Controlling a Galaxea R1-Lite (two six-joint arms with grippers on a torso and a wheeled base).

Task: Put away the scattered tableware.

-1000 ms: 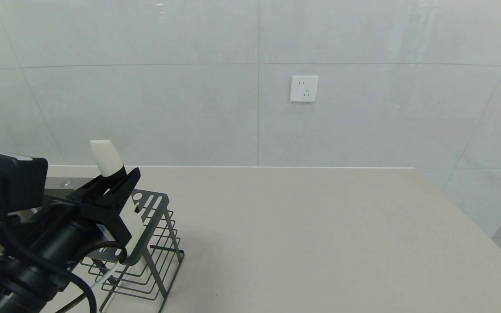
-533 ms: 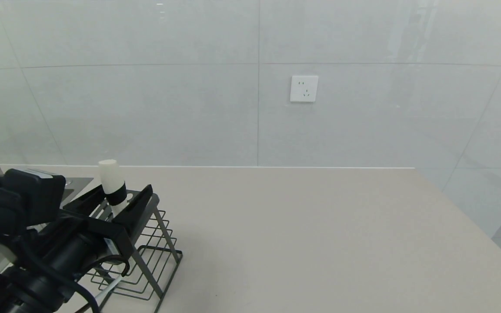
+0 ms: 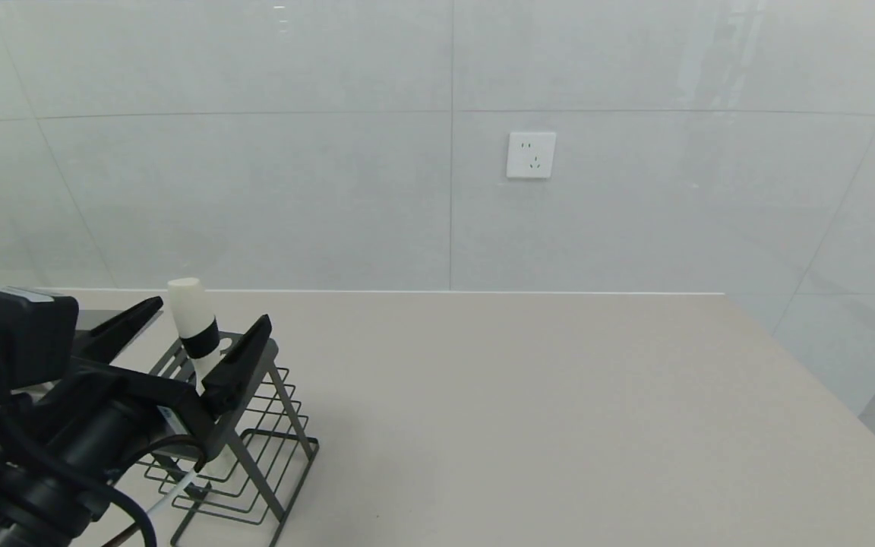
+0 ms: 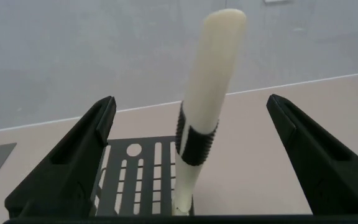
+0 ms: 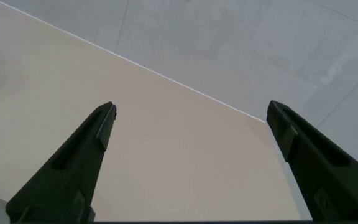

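The left hand (image 3: pixel 210 313) is open around the white handle (image 3: pixel 188 304) in the rack (image 4: pixel 140 177). Pull away straight and do not bump it.

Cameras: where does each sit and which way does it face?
Head: on the head, facing forward and down across the counter to the wall; the open left tool flanks the utensil in the rack.
Left wrist: behind the left tool, facing utensil, rack and wall.
Right wrist: behind the open right tool, facing counter and wall.
Shared: head and left wrist show utensil and rack.
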